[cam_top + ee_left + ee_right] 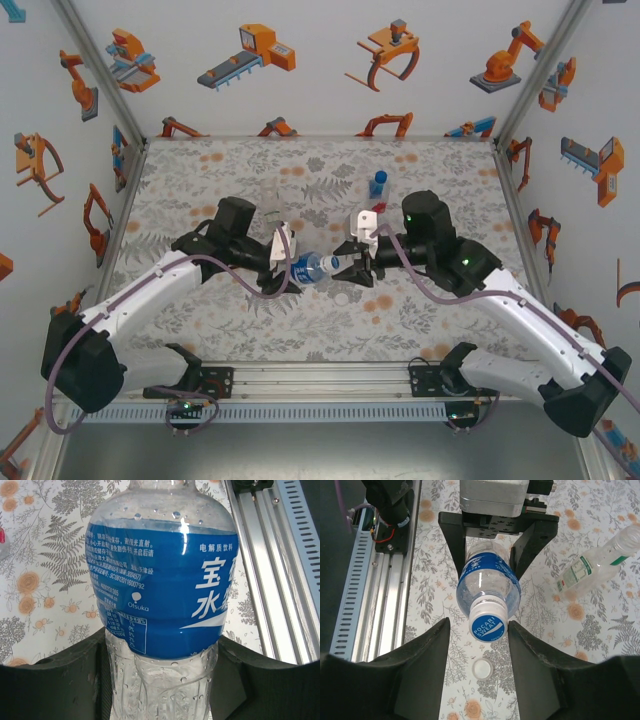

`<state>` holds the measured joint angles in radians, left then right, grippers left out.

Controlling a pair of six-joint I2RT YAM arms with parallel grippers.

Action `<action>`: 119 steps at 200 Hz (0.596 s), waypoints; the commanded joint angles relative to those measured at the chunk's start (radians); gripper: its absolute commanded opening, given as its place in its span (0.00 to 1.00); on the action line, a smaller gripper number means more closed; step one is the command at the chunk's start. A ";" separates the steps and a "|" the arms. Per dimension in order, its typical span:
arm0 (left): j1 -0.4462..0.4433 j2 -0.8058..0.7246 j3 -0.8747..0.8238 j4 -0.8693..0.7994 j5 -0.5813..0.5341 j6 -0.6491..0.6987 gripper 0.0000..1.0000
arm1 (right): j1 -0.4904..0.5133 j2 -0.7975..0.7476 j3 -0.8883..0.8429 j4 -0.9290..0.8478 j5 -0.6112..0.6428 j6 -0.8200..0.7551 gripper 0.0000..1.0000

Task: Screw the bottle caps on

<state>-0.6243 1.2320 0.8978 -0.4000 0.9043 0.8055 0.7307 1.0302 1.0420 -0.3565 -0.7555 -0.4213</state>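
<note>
While left gripper pinches the blue-labelled bottle (held sideways), right gripper — jaws parted — flanks its cap.

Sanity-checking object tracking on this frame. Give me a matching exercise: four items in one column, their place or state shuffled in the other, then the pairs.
Things:
1. blue-labelled bottle
2. printed cap
3. plain white cap
4. short blue bottle

Places or states:
A. lying loose on the table
B. standing at the far side of the table
C. clamped in the left gripper
D. on a bottle's neck, between the fingers of the right gripper

Pairs: 1-C, 2-D, 3-A, 4-B.
</note>
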 commanded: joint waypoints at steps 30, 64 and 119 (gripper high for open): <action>-0.004 0.002 0.033 -0.026 0.053 0.034 0.00 | 0.008 0.013 -0.014 0.063 -0.018 -0.009 0.44; -0.003 0.000 0.034 -0.028 0.055 0.036 0.00 | 0.010 0.030 -0.015 0.067 -0.012 0.001 0.41; -0.005 0.003 0.038 -0.030 0.054 0.037 0.00 | 0.012 0.039 -0.027 0.114 0.068 0.205 0.17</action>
<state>-0.6239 1.2331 0.9020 -0.4217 0.9157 0.8158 0.7364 1.0660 1.0370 -0.3153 -0.7425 -0.3695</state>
